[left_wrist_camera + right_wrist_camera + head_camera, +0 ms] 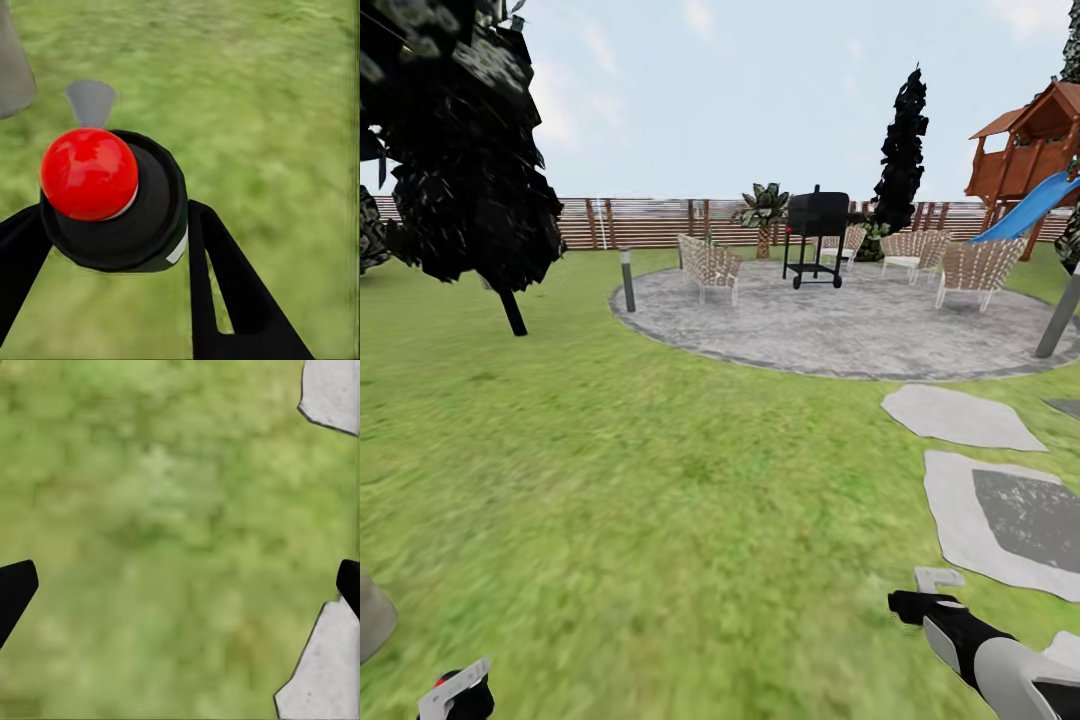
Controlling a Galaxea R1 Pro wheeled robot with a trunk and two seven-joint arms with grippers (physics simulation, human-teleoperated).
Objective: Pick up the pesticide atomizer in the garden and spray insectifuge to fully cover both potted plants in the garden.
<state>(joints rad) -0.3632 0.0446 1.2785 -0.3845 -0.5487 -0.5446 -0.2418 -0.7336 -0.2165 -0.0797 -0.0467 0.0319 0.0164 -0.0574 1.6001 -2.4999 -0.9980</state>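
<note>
Head view: a wide green lawn (pixel 660 480) of the garden stretches ahead under a pale sky. Grey stone paving slabs (pixel 1000 520) lie on the grass at the right. Farther off is a round paved patio (pixel 860 325) with several wicker chairs (pixel 710 265) and a black grill (pixel 816 235) standing on it. A brown slatted wooden fence (pixel 650 222) runs across the back. A dark tree (pixel 460 150) fills the upper left, a tall dark cypress (pixel 902 150) rises behind the patio, and a wooden playhouse with a blue slide (pixel 1035 200) stands at the far right. The left claw (pixel 455 692) shows at the bottom edge, left of centre; the right claw (pixel 925 595) reaches in from the bottom right, over grass just beside a slab.

Left wrist view: the left claw (pixel 112 247) pinches the pesticide atomizer (pixel 112 199) between its two black fingers (pixel 232 292). The atomizer is seen from above: a glossy red cap on a round black body, with a small grey nozzle beyond it. Blurred grass lies below.

Right wrist view: the right claw (pixel 180 585) is spread wide, its black fingertips (pixel 15 589) at opposite edges, holding nothing. Below it is grass, with pale slab corners (pixel 326 660) to one side.
</note>
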